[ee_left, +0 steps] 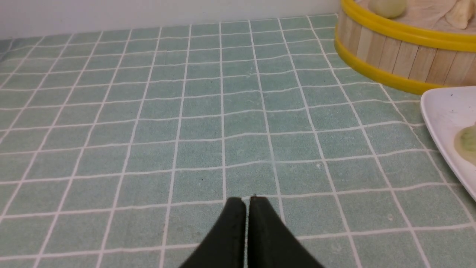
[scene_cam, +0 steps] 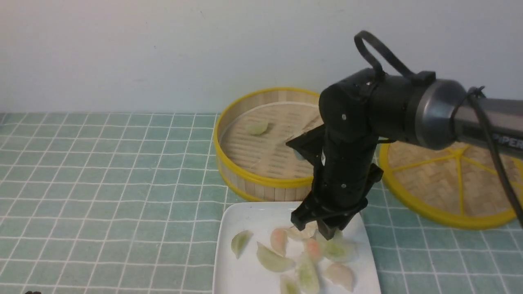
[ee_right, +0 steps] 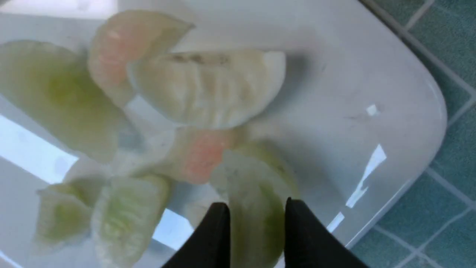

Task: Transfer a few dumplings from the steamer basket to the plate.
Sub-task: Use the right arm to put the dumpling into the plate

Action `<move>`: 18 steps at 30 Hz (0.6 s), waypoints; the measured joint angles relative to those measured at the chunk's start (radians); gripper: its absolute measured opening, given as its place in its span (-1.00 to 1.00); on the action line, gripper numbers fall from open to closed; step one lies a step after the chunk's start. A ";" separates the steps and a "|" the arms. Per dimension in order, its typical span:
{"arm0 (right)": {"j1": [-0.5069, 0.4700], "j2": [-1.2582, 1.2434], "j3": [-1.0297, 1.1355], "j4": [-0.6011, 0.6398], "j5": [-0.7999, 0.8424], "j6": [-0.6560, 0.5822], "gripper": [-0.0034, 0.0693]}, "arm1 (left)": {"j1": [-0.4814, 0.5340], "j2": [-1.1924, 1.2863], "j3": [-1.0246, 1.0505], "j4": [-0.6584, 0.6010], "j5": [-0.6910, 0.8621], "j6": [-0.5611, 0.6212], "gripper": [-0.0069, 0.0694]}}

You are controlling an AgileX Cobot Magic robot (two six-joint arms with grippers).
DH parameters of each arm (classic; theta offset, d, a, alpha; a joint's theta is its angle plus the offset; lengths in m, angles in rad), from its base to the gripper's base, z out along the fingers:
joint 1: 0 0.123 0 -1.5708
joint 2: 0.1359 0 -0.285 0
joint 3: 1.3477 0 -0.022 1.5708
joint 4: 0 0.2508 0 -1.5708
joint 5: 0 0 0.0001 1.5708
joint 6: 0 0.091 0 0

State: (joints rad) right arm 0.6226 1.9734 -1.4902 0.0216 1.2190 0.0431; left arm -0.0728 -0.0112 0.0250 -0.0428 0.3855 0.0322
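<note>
Dumplings lie in a loose heap on the plate, some overlapping, so in my judgement the task is still early and one more is being picked up. The right claw points straight down over the far right part of the plate, low above the heap, a sensible way to pick up a soft thing without dropping it. Its two black fingers stand parted, one at each side of a pale green dumpling that fills the gap between them. The close view is blurred, and I cannot tell if they pinch it or only stand around it. The steamer basket stands just behind the plate, so the way between them is short. One greenish dumpling rests on its floor, and the left wrist view shows a cream-coloured one near it. The left claw is pressed together, holds nothing, and is low over the counter, apart from the plate, I think to keep out of the way. The dumplings are crescent-shaped and translucent with pleated edges; they look soft and sticky. The plate is glossy white with rounded corners. The basket is of pale bamboo slats between yellow rims. A flat woven disc with yellow spokes lies to the right of the basket.
</note>
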 joint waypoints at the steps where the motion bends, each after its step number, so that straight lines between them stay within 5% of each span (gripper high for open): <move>1: -0.001 0.001 0.000 0.000 -0.002 0.000 -0.44 | 0.000 0.000 0.000 0.000 0.000 0.000 -0.83; 5: -0.006 0.017 0.000 -0.029 -0.054 0.002 -0.25 | 0.000 0.000 0.000 0.000 0.000 0.000 -0.83; 8: -0.006 0.017 0.000 -0.083 -0.084 0.051 0.14 | 0.000 0.000 0.000 0.000 0.000 0.000 -0.83; 12: -0.006 0.004 0.000 -0.118 -0.050 0.072 0.39 | 0.000 0.000 0.000 0.000 0.000 0.000 -0.83; 16: -0.006 -0.079 0.000 -0.118 -0.024 0.081 0.24 | 0.000 0.000 0.000 0.000 0.000 0.000 -0.83; 18: -0.006 -0.191 0.000 -0.122 -0.025 0.105 -0.06 | 0.000 0.000 0.000 0.000 0.000 0.000 -0.83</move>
State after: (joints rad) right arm 0.6168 1.7822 -1.4902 -0.1004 1.1943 0.1480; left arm -0.0728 -0.0112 0.0250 -0.0428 0.3855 0.0322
